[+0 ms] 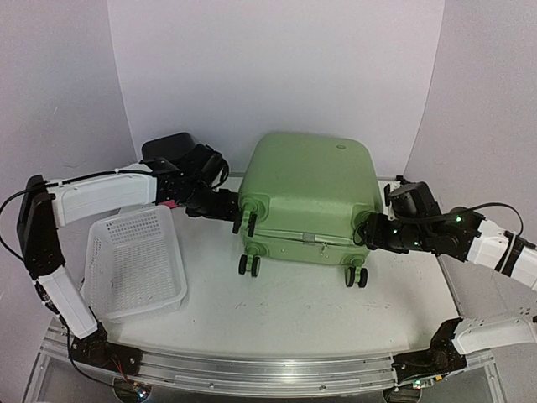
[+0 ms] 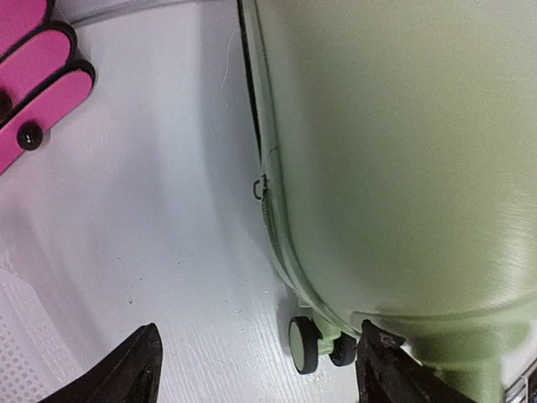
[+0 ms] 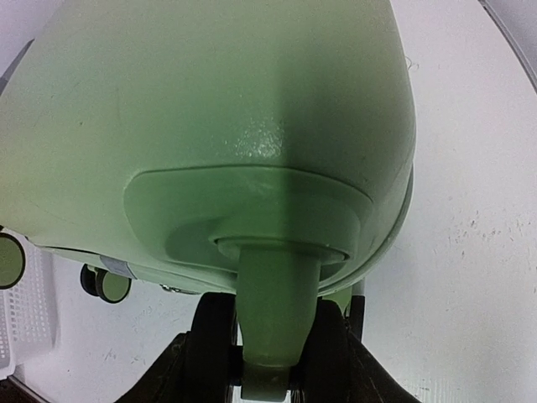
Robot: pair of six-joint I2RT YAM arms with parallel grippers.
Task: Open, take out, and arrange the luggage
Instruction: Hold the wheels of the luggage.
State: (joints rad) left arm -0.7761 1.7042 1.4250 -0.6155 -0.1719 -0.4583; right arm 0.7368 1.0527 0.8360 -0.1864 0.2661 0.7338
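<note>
The luggage (image 1: 306,189) was laid flat roughly mid-counter (image 1: 294,319), wheels pointed back at the arm bases, with the zipper seam (image 1: 302,238) running across the near side and not yet opened as far as could be told. The right jaws were clamped on the stem of a double wheel (image 3: 211,336) at the upper right corner (the green stem was squeezed between the fingers (image 3: 168,378) in the wrist view). This was most likely done so the shell was kept from sliding while the other side got worked. The left jaws were spread apart with nothing held, just beside the upper left corner wheel (image 1: 248,220). In that wrist view what looked like a zipper pull (image 2: 258,189) could be made out further along the seam, which was probably what they were opened for. A white basket (image 1: 134,260) was set to the left, near the case but apart from it, presumably for whatever was to be taken out. A black box with pink fronts (image 2: 38,63) was tucked behind the left arm (image 1: 101,195).
</note>
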